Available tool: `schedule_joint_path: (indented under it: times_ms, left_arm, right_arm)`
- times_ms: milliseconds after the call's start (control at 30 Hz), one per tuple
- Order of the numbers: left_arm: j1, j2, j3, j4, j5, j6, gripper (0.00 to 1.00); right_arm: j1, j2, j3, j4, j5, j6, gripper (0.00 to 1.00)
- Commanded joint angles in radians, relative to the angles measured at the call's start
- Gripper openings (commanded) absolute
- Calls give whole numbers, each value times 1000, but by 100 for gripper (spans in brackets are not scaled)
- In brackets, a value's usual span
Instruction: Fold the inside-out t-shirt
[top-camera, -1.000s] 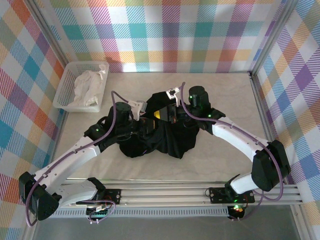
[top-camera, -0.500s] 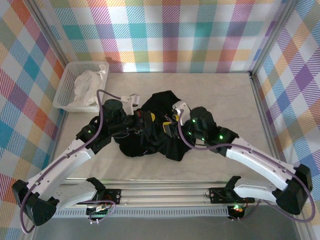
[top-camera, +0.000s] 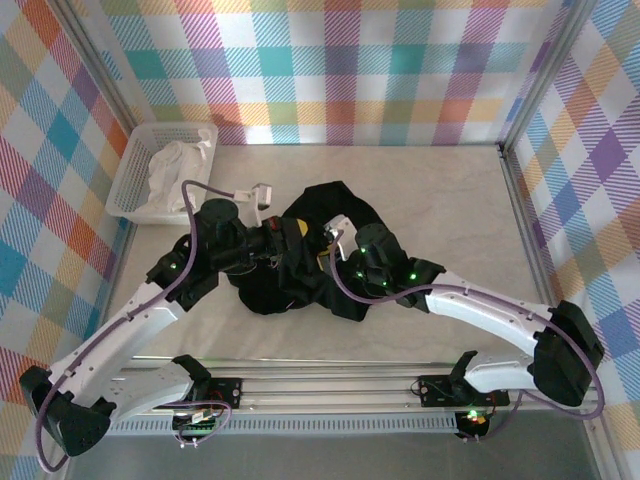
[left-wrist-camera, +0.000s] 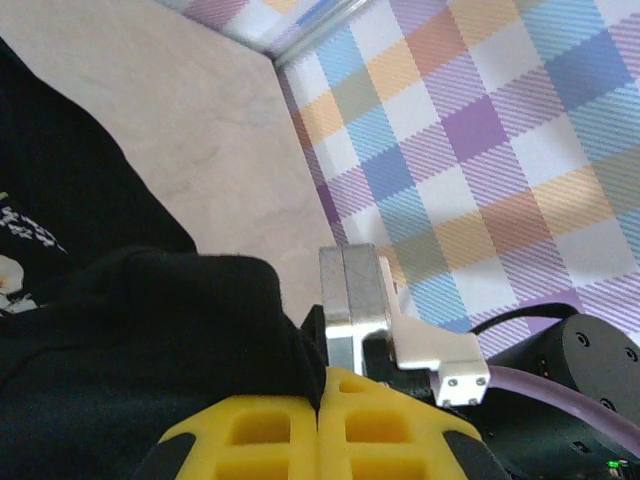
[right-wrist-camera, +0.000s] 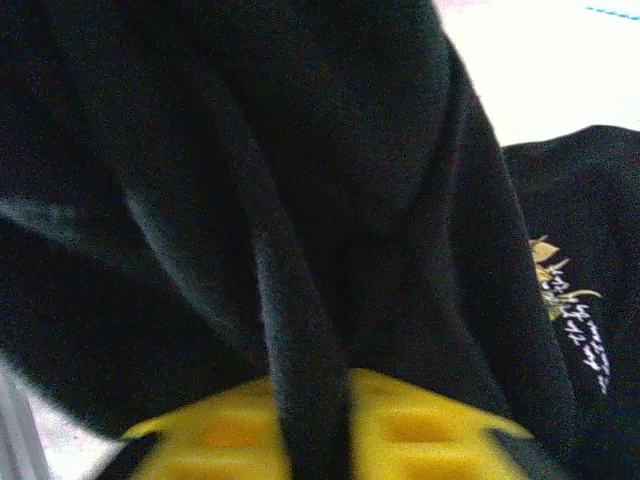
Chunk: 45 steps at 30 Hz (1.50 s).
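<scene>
The inside-out t-shirt (top-camera: 300, 285) is a black heap bunched at the middle of the table. Both grippers meet at its top. My left gripper (top-camera: 295, 230) is shut, and in the left wrist view its yellow fingertips (left-wrist-camera: 322, 385) pinch an edge of the black t-shirt (left-wrist-camera: 120, 330). My right gripper (top-camera: 332, 250) is closing on the shirt too. In the right wrist view a ridge of black t-shirt (right-wrist-camera: 300, 150) runs down between its yellow fingertips (right-wrist-camera: 310, 385). White script lettering (right-wrist-camera: 575, 320) with a small yellow mark shows on a lower layer at the right.
A white basket (top-camera: 135, 170) holding a white cloth (top-camera: 175, 170) stands at the back left corner. Checked walls close the table on three sides. A metal rail (top-camera: 350, 385) runs along the near edge. The right arm's wrist (left-wrist-camera: 580, 360) sits close beside my left fingers.
The right arm has swung left and towards the near edge, stretched low over the table. The left wrist has risen. The shirt is still in a heap about as wide as before.
</scene>
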Motion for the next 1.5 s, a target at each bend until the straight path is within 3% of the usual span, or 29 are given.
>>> schedule_joint_path:
  times_ms: [0,100,200,333,533,700,867,1033,1100,1133,1267,1333,1467]
  left_arm:
    - [24,-51,-17,-8,-131,10,0]
    - [66,-59,-40,-28,-206,32,0]
    - [79,-42,-47,-64,-228,79,0]
    - [79,-36,-52,-83,-193,124,11]
    - [72,-130,-131,-84,-191,133,43]
    - [53,-168,-174,-78,-102,127,51]
    - [42,-90,-150,-95,-80,114,51]
    - [42,27,-138,23,-12,55,51]
    - [42,62,-150,96,28,6,46]
    - [42,74,-155,122,35,-10,42]
    - [59,81,-204,256,48,-54,4]
    - [78,36,-248,348,45,-36,0]
    - [90,-93,-325,526,128,161,0]
  right_arm:
    - [-61,-101,-50,174,-295,21,0]
    - [-143,-138,-116,356,-618,115,0]
    - [-169,-122,-126,458,-700,198,0]
    - [-192,-89,-116,520,-698,270,0]
    - [-201,-55,-78,509,-663,293,0]
    - [-204,-40,-69,488,-655,267,0]
    - [-202,-43,-80,497,-664,240,0]
    - [-201,-41,-100,515,-678,218,0]
    - [-201,-40,-113,530,-688,210,0]
    - [-199,-41,-121,541,-691,209,0]
    - [-199,-60,-168,568,-696,186,0]
    - [-199,-85,-203,547,-680,161,0]
    - [-198,-165,-215,321,-533,89,44]
